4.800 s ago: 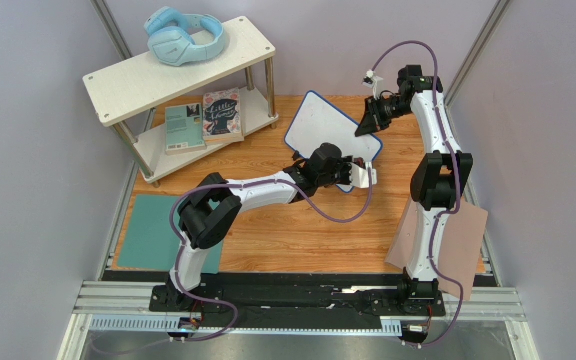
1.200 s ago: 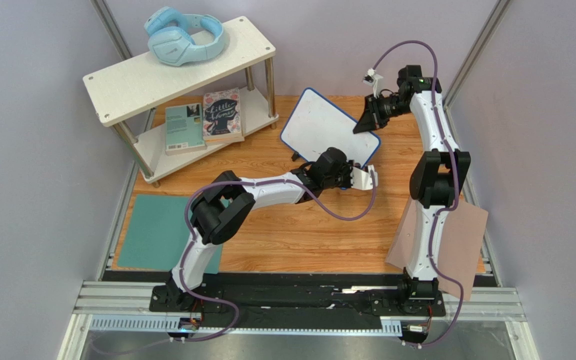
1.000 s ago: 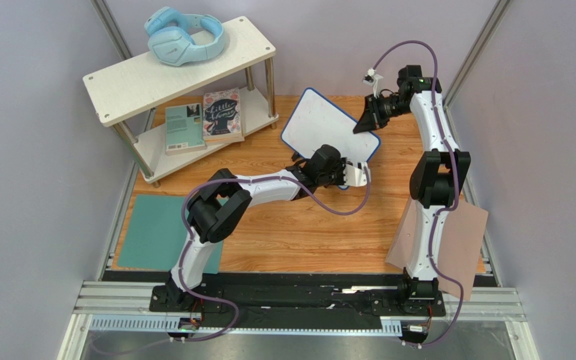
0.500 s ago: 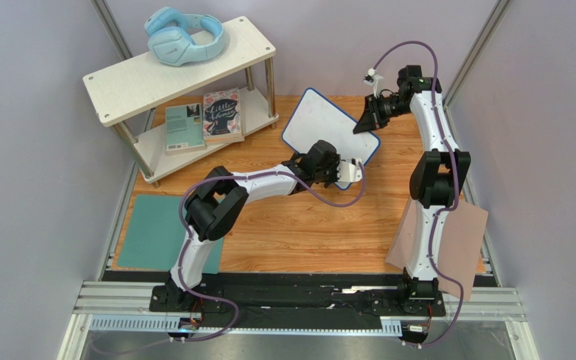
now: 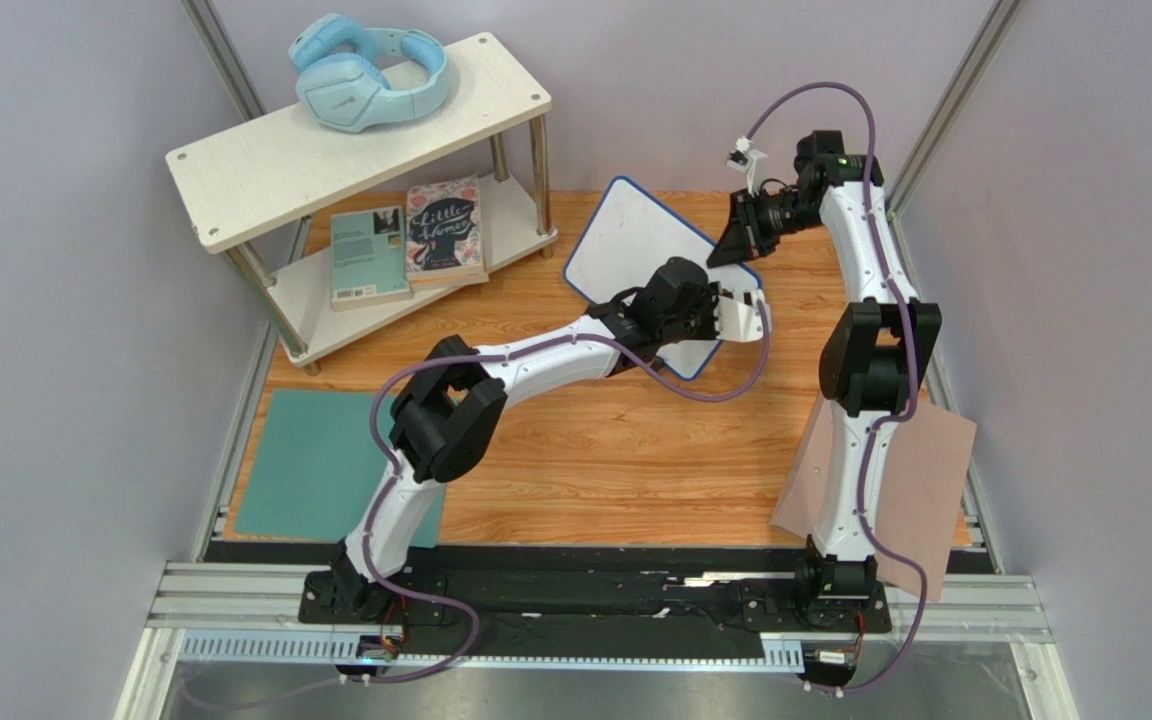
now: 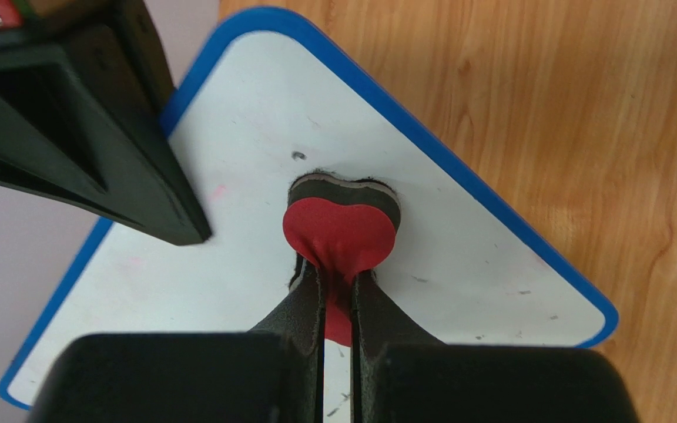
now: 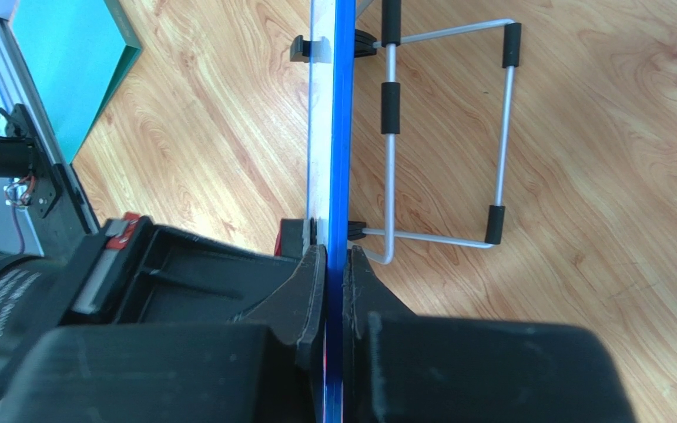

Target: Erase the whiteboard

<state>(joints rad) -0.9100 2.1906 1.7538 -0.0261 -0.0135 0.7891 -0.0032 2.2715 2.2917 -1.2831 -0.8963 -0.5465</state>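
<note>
red eraser (image 6: pixel 340 236) against whiteboard (image 6: pixel 254 132), left wrist view

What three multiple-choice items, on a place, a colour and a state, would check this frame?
1. Where are the headphones?
A. top shelf
B. lower shelf
C. table

2. What colour is the eraser face?
A. green
B. red
C. yellow

3. The right fingers are:
A. open
B. shut on nothing
C. shut on the whiteboard

Answers:
1 A, the top view shows them lying on the upper board.
2 B, the left wrist view shows a red heart.
3 C, the right wrist view shows the blue rim pinched between them.
</note>
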